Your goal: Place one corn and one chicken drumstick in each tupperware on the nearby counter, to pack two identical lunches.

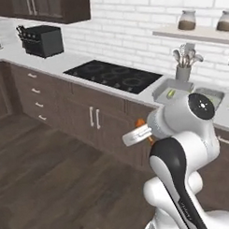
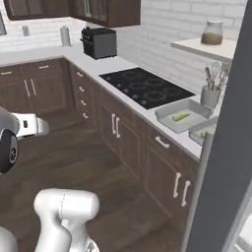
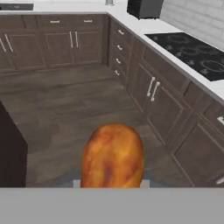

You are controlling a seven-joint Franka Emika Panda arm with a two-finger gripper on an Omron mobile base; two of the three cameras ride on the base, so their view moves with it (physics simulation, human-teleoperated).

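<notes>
Drumstick point(image 3: 112, 156) sits clenched in the end effector point(image 1: 144, 132), its orange-brown meaty bulb rising large at the bottom of the hand view, with the dark wood floor point(image 3: 65, 109) spread beyond it. From the left base view an orange bit of that drumstick point(image 1: 140, 122) peeks just above the white hand, which hangs in the air in front of the dark cabinets point(image 1: 95, 117), below the edge of the surface point(image 1: 54, 64) and apart from it. Up on the surface, right of the black cooktop point(image 1: 112, 75), two grey tupperware trays stand side by side: the larger tray point(image 2: 165, 118) holds one corn point(image 2: 180, 116) lying flat inside it, and the second tray point(image 2: 201, 132), partly hidden behind a dark post, shows a small green-yellow piece point(image 2: 203, 134) that I cannot identify for sure. Behind the trays stands a grey cup of utensils point(image 1: 183, 67), and above it a wall shelf point(image 1: 193, 34) carries jars point(image 1: 186, 20). Far along the surface, past the cooktop, sits the black toaster point(image 1: 42, 40), under dark upper cabinets point(image 1: 52, 8) against the white brick wall point(image 1: 127, 27).
</notes>
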